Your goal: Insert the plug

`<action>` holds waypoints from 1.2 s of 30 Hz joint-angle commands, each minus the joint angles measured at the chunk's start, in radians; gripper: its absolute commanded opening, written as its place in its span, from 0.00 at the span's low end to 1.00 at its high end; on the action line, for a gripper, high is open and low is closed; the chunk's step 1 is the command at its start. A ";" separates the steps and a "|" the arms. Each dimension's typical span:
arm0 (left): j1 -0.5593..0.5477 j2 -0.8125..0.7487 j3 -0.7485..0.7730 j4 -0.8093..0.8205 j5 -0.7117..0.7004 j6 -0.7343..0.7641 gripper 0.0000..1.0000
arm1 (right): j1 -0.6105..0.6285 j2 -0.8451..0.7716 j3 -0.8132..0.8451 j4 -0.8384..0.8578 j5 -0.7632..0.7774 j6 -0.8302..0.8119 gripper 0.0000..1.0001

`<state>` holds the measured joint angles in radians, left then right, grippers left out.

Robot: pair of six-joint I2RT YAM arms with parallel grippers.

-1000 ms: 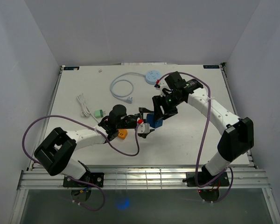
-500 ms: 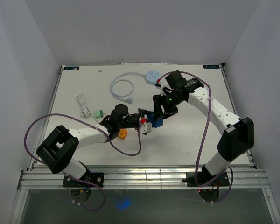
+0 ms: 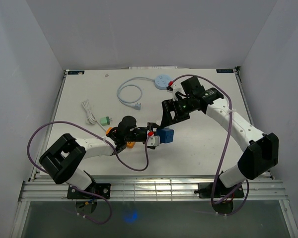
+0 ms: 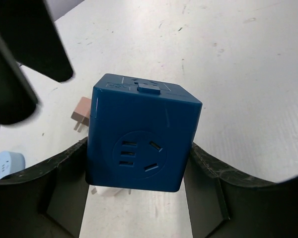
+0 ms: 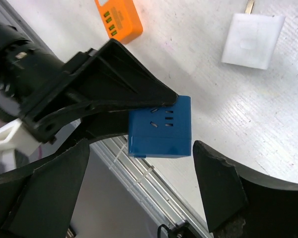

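The left claw clamps the cube between its fingers, the right claw hangs released just by it, and the plugging-in is all left.

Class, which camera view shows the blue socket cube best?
Left wrist: the blue socket cube is large in mid-frame, socket holes clear. Right wrist shows one slotted side, smaller; top external shows only a tiny blue block.

Nothing legible on show here.
Stickers at the far corners of the counter are too small to read; raised marks atop the blue socket cube can't be read either.
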<state>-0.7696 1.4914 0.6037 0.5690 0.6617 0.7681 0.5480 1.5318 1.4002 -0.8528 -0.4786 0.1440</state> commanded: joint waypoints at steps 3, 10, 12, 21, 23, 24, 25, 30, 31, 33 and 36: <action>-0.004 -0.046 -0.042 0.140 0.085 -0.111 0.00 | -0.042 -0.130 -0.059 0.156 -0.086 -0.109 0.89; 0.042 -0.074 -0.002 0.155 0.275 -0.366 0.00 | -0.016 -0.380 -0.358 0.532 -0.092 -0.248 0.89; 0.058 -0.075 0.002 0.190 0.324 -0.420 0.00 | -0.010 -0.502 -0.453 0.673 -0.089 -0.254 0.89; 0.156 0.007 0.143 0.264 0.562 -0.861 0.00 | -0.011 -0.642 -0.629 0.875 -0.189 -0.339 0.96; 0.159 0.027 0.157 0.269 0.587 -0.883 0.00 | -0.008 -0.634 -0.629 0.871 -0.213 -0.348 0.94; 0.159 0.029 0.159 0.269 0.592 -0.895 0.00 | -0.007 -0.633 -0.626 0.864 -0.221 -0.354 0.94; 0.159 0.027 0.162 0.269 0.592 -0.906 0.00 | -0.003 -0.633 -0.627 0.862 -0.227 -0.360 0.93; 0.168 0.046 0.218 0.197 0.634 -0.964 0.00 | 0.015 -0.648 -0.652 0.883 -0.227 -0.377 0.91; 0.168 0.049 0.225 0.184 0.639 -0.964 0.00 | 0.018 -0.647 -0.652 0.883 -0.229 -0.377 0.91; 0.170 0.049 0.229 0.175 0.645 -0.963 0.00 | 0.026 -0.633 -0.644 0.867 -0.232 -0.388 0.92; 0.170 0.043 0.231 0.172 0.636 -0.960 0.00 | 0.046 -0.615 -0.629 0.854 -0.226 -0.396 0.92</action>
<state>-0.6022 1.5581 0.7929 0.7391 1.2598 -0.1699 0.5739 0.9043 0.7601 -0.0193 -0.6888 -0.2226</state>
